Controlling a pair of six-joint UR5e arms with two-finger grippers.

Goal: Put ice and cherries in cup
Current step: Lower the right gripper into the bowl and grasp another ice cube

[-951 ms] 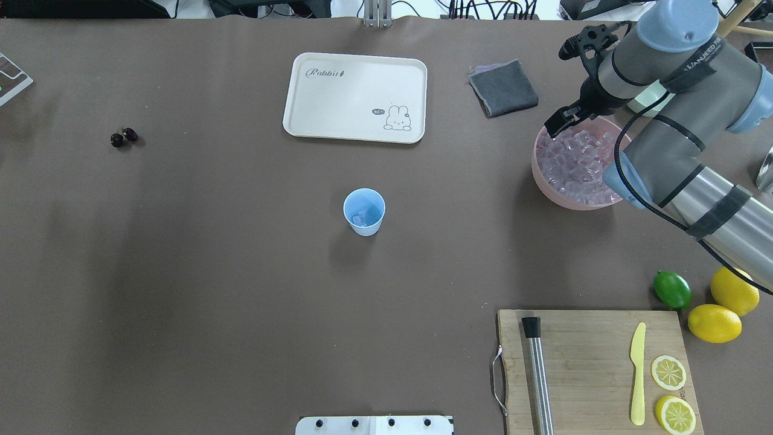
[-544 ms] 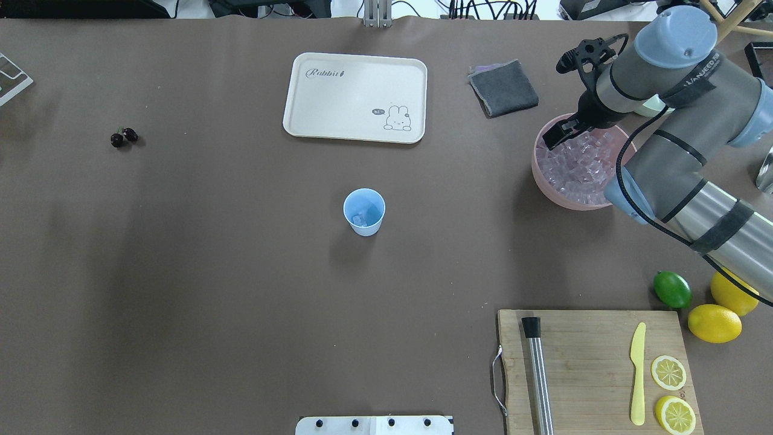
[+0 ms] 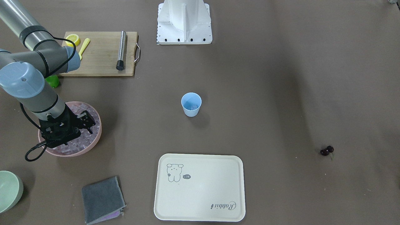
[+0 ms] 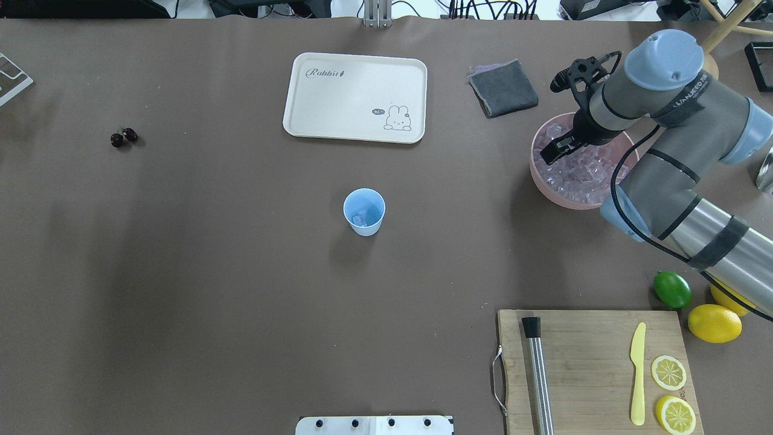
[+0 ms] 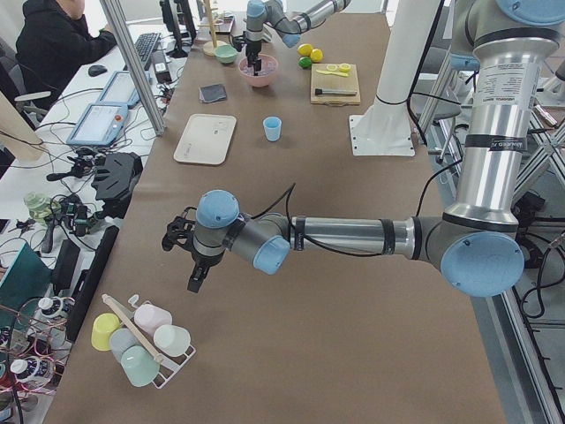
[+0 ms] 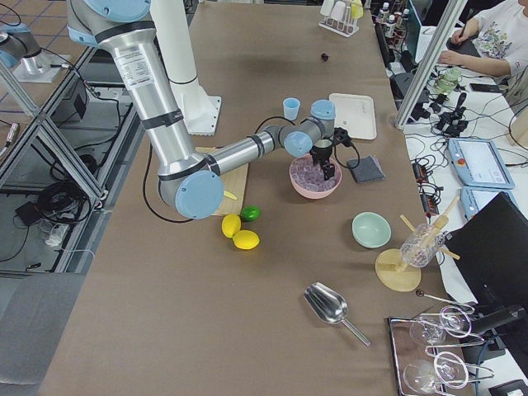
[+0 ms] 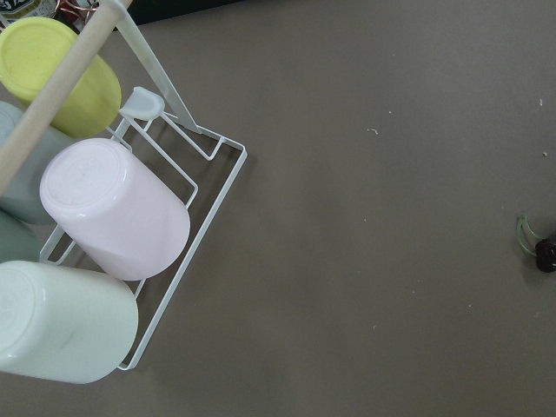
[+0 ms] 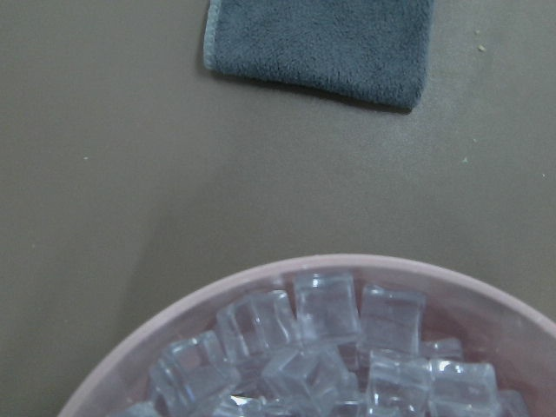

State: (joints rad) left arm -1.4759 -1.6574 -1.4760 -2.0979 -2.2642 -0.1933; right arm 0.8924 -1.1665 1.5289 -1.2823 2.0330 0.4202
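Observation:
The light-blue cup [image 4: 364,211] stands upright mid-table with an ice cube [image 4: 360,217] inside; it also shows in the front view [image 3: 191,104]. More ice [image 4: 577,172] fills the pink bowl [image 4: 561,203] at the right. My right gripper [image 4: 554,151] hangs over the bowl's left part just above the ice, jaws apart and empty. The right wrist view shows ice cubes [image 8: 321,343] close below. The cherries [image 4: 124,137] lie far left on the table, also at the left wrist view's right edge [image 7: 546,254]. My left gripper [image 5: 196,278] shows only in the exterior left view; I cannot tell its state.
A cream tray [image 4: 355,96] and a grey cloth [image 4: 503,87] lie at the back. A cutting board [image 4: 592,362] with muddler, knife and lemon slices, a lime [image 4: 672,289] and lemons [image 4: 714,322] are front right. A cup rack [image 7: 113,208] is below the left wrist.
My right gripper has moved from the bowl's far rim down and inward, and is now lower over the ice. The cup and cherries have not moved.

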